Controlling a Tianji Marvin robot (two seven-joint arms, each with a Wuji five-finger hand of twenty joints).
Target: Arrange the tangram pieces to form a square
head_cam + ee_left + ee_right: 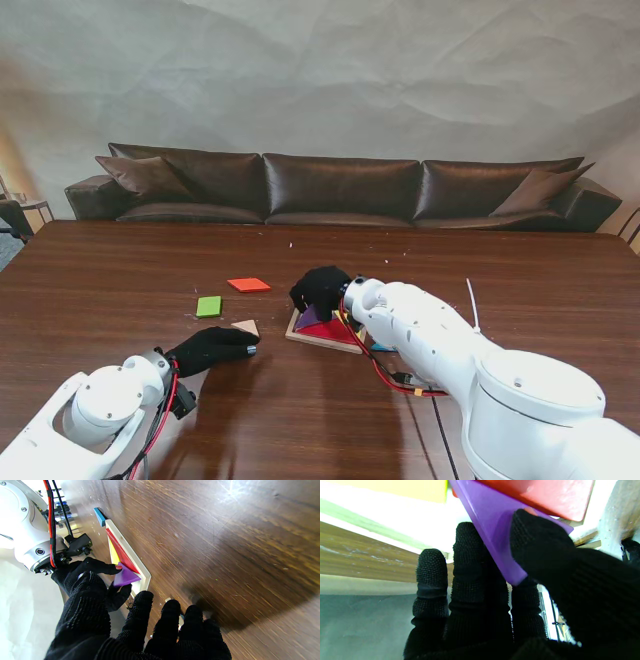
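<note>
A pale wooden tray lies mid-table with a red triangle in it. My right hand hovers over its far left corner, shut on a purple triangle tilted over the tray. The right wrist view shows that purple triangle pinched between thumb and fingers, beside the red triangle and a yellow piece. My left hand is held just above the table, fingers stretched out, its tips next to a tan triangle. Its wrist view shows the tray, purple triangle and right hand.
A green square and an orange-red piece lie loose on the table, left of the tray and farther from me. A blue piece sits against the tray's right side. Red cables trail along my right forearm. A sofa stands behind the table.
</note>
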